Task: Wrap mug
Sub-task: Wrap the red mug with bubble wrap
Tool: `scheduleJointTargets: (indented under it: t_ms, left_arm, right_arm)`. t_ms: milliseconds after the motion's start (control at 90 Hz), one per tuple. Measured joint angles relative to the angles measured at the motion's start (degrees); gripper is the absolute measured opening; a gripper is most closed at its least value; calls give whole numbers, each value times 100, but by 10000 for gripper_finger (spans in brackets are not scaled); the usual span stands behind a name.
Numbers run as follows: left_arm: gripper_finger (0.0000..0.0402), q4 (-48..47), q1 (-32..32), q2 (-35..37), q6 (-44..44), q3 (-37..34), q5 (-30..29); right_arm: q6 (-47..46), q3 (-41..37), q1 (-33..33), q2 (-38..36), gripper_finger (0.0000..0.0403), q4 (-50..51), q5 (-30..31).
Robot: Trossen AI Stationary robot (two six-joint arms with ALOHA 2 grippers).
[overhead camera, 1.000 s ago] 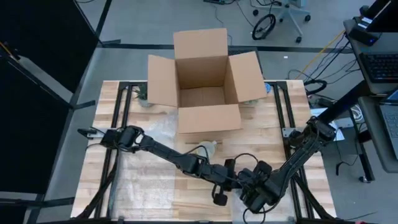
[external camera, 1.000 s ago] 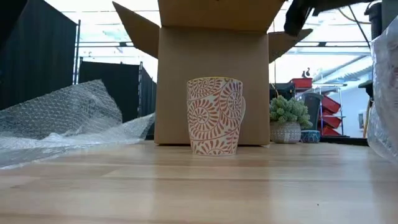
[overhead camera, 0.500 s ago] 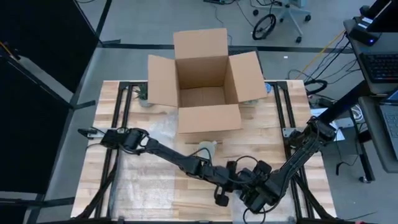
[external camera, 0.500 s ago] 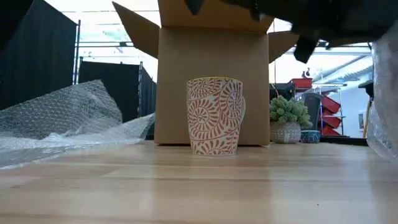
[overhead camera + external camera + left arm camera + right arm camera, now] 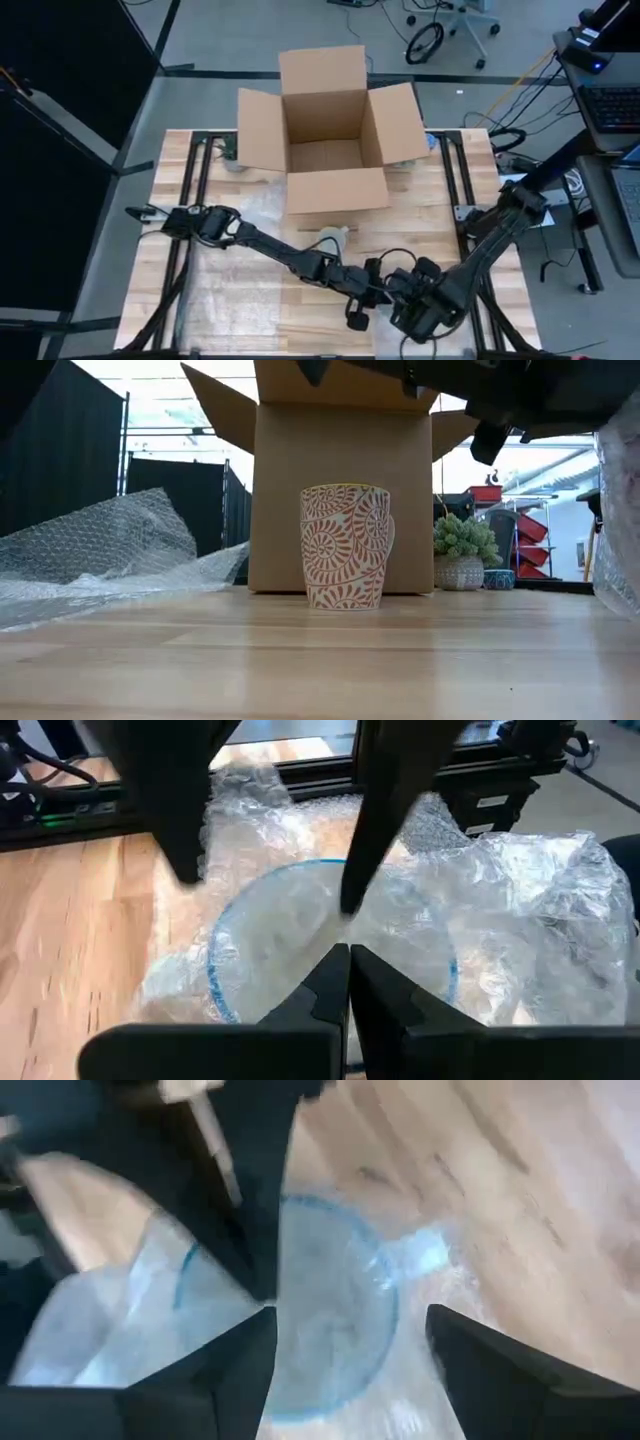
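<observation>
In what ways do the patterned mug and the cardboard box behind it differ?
The mug is small, with red swirls on cream; the cardboard box is far larger and plain brown. The mug is round with a side handle; the box is square with its flaps spread open. Both stand upright, open at the top, on the wooden table.

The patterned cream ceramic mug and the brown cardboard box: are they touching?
Apart. The high view shows a strip of bare wooden table between the mug and the box.

I count one cream ceramic mug with orange swirl patterning [image 5: 346, 546], one large brown open cardboard box [image 5: 327, 133], two small potted green plants [image 5: 463, 554], two dark arms, and clear bubble wrap [image 5: 110, 550].
</observation>
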State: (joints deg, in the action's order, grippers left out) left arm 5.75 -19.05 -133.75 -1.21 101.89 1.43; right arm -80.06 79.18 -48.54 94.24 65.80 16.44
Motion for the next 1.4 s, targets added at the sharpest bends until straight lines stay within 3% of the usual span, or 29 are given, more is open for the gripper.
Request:
scheduleJointTargets:
  t_ms: [311,478,667,878,1111,1400]
  left_arm:
    - [0,-5,2,-5,-4,0,0]
    - [0,-5,2,-7,-7,-3,-2]
    - [0,-7,2,-7,-11,-4,-4]
    - [0,-45,2,-13,-9,44,-5]
    - [0,-40,2,-13,-9,46,-9]
    - [0,-27,1,-15,-7,46,-11]
  right_arm:
    - [-253,6,-963,-615,240,289,-378]
    - [-613,-74,-1713,-406,240,328,-521]
    - [-1487,-389,-2230,71,240,309,-1264]
    - [-1694,-968,-2337,549,240,-681,-1534]
    - [-1296,-1644,-2292,907,232,-1363,-1917]
    - [-1041,-1901,-2273,948,192,-1671,-1713]
